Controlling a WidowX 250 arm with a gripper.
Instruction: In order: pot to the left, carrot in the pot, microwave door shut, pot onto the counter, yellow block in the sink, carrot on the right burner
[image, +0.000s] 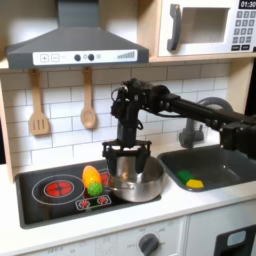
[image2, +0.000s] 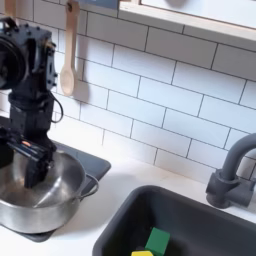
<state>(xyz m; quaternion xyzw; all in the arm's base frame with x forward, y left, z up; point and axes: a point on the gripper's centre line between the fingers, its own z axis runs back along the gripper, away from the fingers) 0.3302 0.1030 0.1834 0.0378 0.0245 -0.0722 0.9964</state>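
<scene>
While the gripper (image: 128, 160) reaches down into the pot (image: 140, 183), it is wide open. The pot stands on the cooktop near its right edge; a snag could tip it. The carrot (image: 92, 179) lies just beside it on the cooktop; the yellow block (image: 194, 183) sits in the sink (image: 232, 160).

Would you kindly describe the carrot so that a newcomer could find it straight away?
Start at the black cooktop in the first exterior view. The carrot lies there between the red burner and the steel pot. It is orange-yellow with a green leafy tip, unlike the plain yellow block in the sink.
</scene>
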